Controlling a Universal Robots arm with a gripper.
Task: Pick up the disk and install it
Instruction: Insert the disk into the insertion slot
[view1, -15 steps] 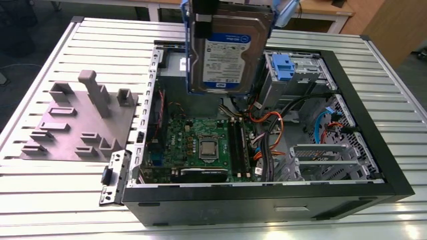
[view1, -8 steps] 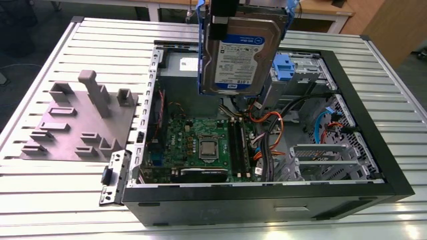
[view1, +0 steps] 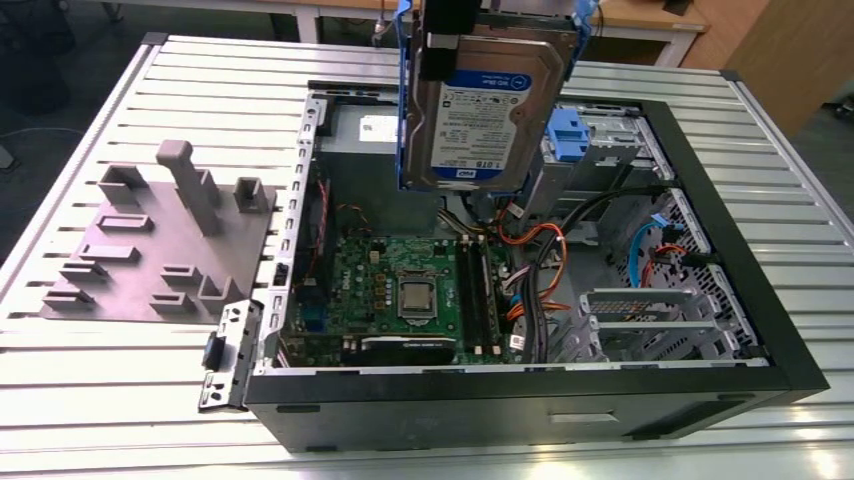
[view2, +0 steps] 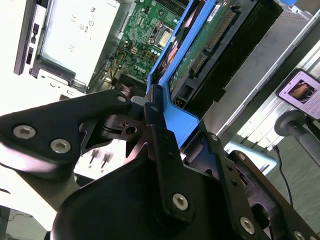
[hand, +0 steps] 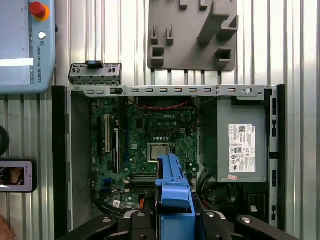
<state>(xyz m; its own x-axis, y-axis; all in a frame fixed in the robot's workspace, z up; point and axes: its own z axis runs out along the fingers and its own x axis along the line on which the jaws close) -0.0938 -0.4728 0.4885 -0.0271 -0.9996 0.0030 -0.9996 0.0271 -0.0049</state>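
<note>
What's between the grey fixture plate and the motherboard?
In the first wrist view: past the fixture plate comes a bare strip of table, then the case rim, then the motherboard.

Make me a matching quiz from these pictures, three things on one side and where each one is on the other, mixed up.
Things:
1 disk
2 grey plate
3 green circuit board

Places:
A on the table, outside the computer case
B lying flat inside the case
C gripped by the end effector, above the case

Pairs: 1-C, 2-A, 3-B
</note>
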